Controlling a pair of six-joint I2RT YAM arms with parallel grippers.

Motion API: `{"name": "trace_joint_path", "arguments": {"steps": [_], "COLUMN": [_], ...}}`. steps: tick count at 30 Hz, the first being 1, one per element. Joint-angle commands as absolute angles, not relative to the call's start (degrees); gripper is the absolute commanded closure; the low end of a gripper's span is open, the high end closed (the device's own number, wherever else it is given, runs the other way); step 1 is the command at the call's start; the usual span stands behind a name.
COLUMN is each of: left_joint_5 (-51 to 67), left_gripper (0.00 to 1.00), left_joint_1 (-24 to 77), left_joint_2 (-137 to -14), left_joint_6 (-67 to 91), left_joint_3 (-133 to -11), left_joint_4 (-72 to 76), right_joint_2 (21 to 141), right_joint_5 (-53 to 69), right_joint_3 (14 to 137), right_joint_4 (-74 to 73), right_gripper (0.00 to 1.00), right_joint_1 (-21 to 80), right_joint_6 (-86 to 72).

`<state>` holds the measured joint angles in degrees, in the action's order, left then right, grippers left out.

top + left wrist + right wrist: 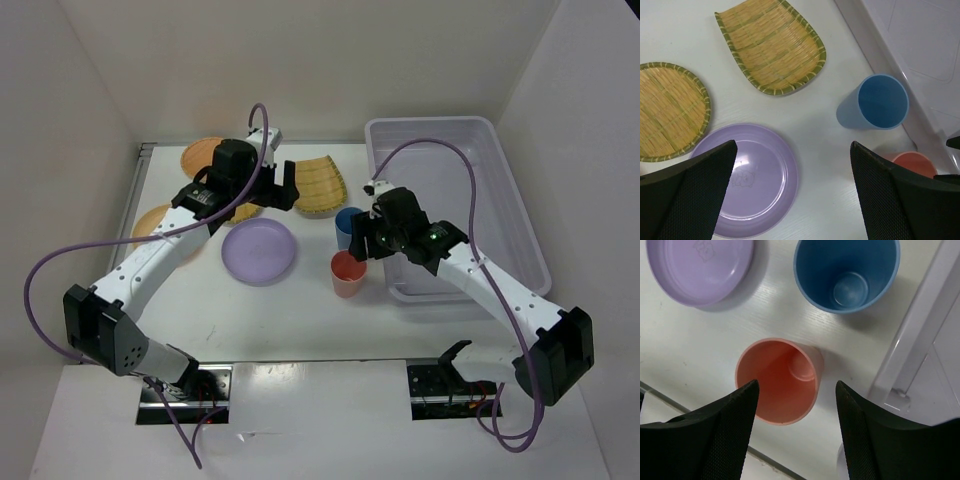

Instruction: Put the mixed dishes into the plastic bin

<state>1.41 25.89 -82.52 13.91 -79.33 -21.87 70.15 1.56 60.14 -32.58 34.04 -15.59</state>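
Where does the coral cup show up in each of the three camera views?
Top view: the coral cup stands near the middle of the picture.
Left wrist view: lower right, partly hidden behind the left tool.
Right wrist view: centre, seen from above, below the open right tool.
Shared landmark: the blue cup, standing beside it in every view.

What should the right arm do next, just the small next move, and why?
Probably nudge the right gripper sideways to centre on the coral cup: it hangs open above the upright cup, which sits off-centre between the jaws, its rim under one.
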Motion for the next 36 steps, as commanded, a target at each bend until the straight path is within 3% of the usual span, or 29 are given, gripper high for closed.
{"name": "trace_joint_path", "arguments": {"steps": [1,18,21,23,26,29,36], "left_joint_5": [1.8,0.0,-1.1,-1.8,-1.8,-1.8,-2.5], "left_gripper": [0.0,0.0,0.0,0.0,0.0,0.0,0.0], "left_joint_1": [25.5,25.5,25.5,24.9,24.3,23.8,23.2], "left_joint_2": [-81.1,-77.8,-77.2,-77.2,-76.6,-76.0,-74.4], "left_joint_6": [15.0,14.5,14.5,14.5,14.5,14.5,15.7], "left_joint_3": [-78.8,-76.6,-76.0,-76.0,-75.0,-75.0,-73.8], "left_joint_4": [-20.4,-20.9,-20.9,-20.9,-20.9,-20.9,-20.9], "right_joint_2": [70.0,77.5,78.8,79.7,81.0,81.7,75.2], "right_joint_5": [0.8,-2.4,-3.0,-3.6,-3.6,-6.5,-4.2], "right_joint_3": [59.5,58.3,58.3,58.8,59.3,60.7,67.0], "right_joint_4": [-32.8,-33.4,-33.4,-33.9,-35.0,-37.5,-40.6], "right_gripper": [0.32,0.47,0.59,0.78,0.93,1.0,1.0], "right_joint_1": [34.9,36.6,36.6,36.6,38.0,40.0,43.4], "right_joint_6": [-15.0,-15.6,-15.6,-16.1,-16.6,-17.9,-22.7]}}
